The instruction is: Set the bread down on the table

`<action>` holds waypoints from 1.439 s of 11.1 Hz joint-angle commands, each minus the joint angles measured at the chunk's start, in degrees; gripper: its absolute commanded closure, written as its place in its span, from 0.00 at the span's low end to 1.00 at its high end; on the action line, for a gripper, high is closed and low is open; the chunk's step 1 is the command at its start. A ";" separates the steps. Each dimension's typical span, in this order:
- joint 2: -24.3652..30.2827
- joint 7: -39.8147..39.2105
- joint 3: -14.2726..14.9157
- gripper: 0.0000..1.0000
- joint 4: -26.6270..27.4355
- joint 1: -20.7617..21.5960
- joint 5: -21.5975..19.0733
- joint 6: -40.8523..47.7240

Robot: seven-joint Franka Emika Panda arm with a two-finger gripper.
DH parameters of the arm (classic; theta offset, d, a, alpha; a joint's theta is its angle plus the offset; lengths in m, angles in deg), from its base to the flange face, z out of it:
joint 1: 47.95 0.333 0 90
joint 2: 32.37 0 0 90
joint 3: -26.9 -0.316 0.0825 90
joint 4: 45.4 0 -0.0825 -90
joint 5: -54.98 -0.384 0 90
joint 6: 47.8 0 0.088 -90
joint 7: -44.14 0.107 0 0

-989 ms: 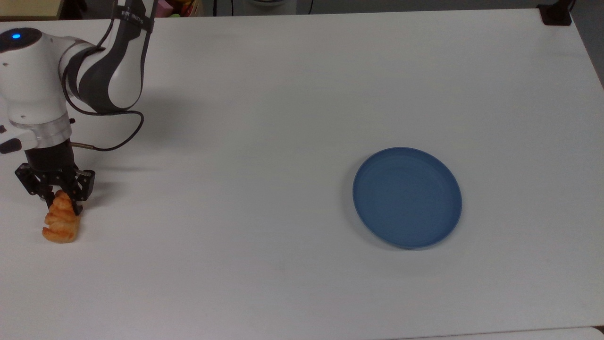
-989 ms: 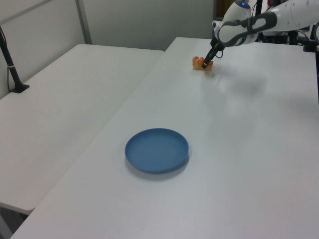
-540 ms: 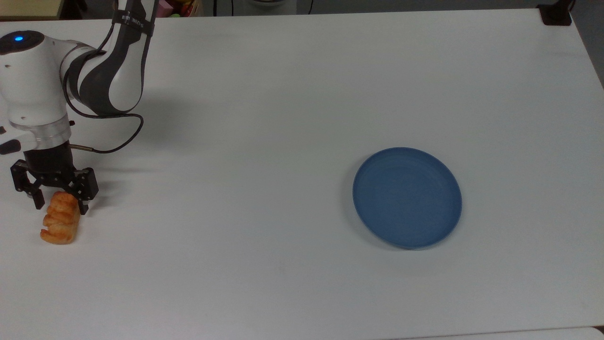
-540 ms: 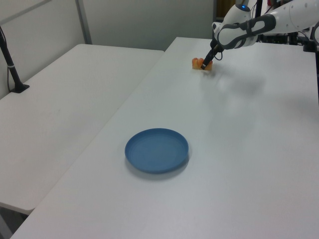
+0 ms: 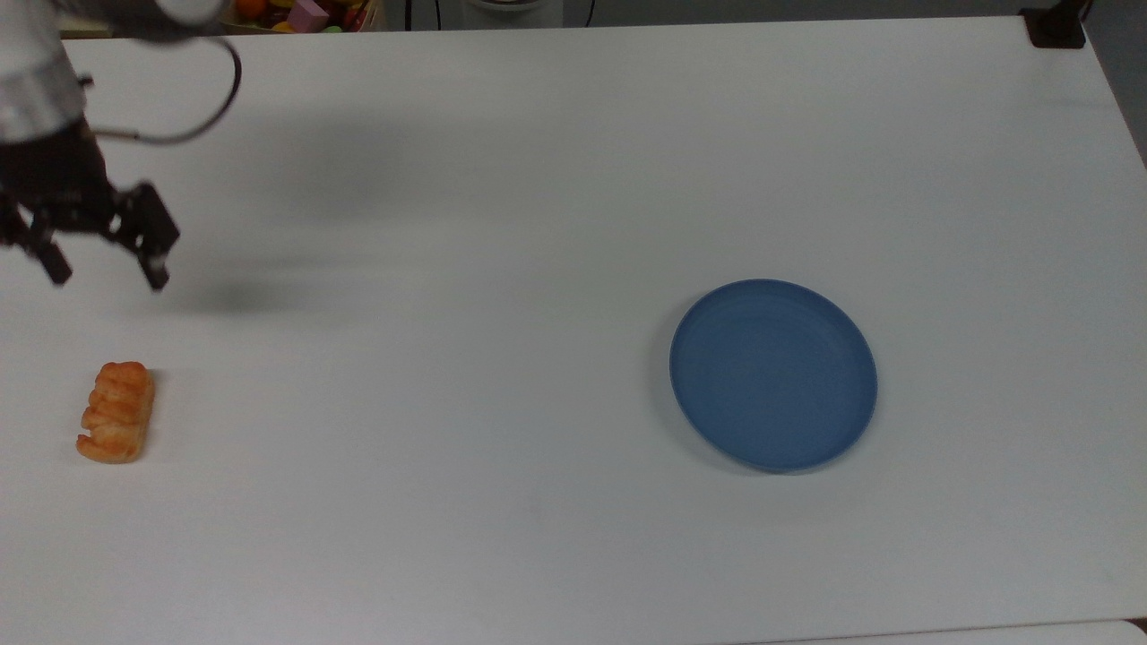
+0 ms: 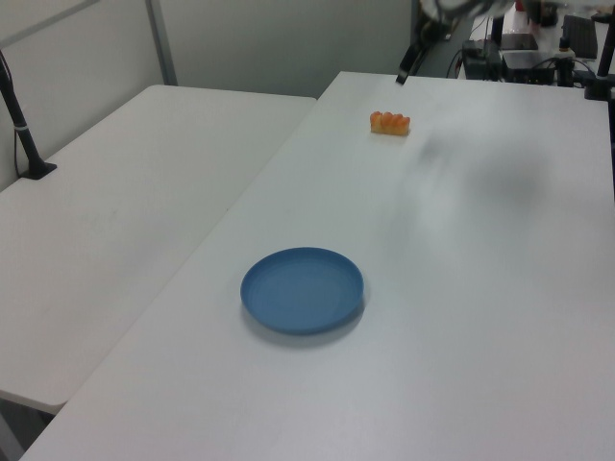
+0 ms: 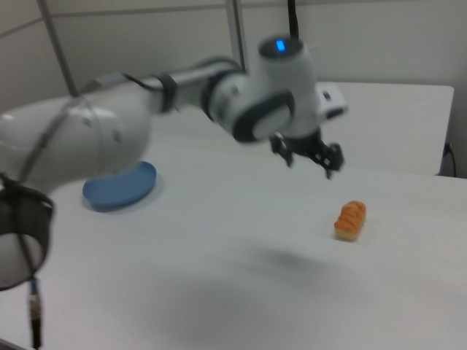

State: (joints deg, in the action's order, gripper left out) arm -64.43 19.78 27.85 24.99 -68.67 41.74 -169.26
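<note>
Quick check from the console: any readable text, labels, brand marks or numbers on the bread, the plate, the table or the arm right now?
No readable text.
bread: bare ridged crust, no label.
blue plate: plain, no mark.
table: plain white, no print.
gripper, open above the table: black, no lettering legible.
arm: a blue light on its joint, no words or numbers legible.

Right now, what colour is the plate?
The plate is plain blue, clearest in the top view.
</note>
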 commanded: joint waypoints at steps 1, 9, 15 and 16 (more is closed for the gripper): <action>18.30 9.39 -0.16 0.00 9.57 0.32 0.31 18.05; 39.08 25.58 -0.25 0.00 18.98 17.26 5.76 41.22; 36.82 26.20 0.72 0.00 25.05 28.18 8.82 27.81; 35.42 26.03 0.81 0.00 24.71 28.19 9.80 26.73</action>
State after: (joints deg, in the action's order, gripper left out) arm -27.43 45.97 27.08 47.97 -42.50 49.01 -137.71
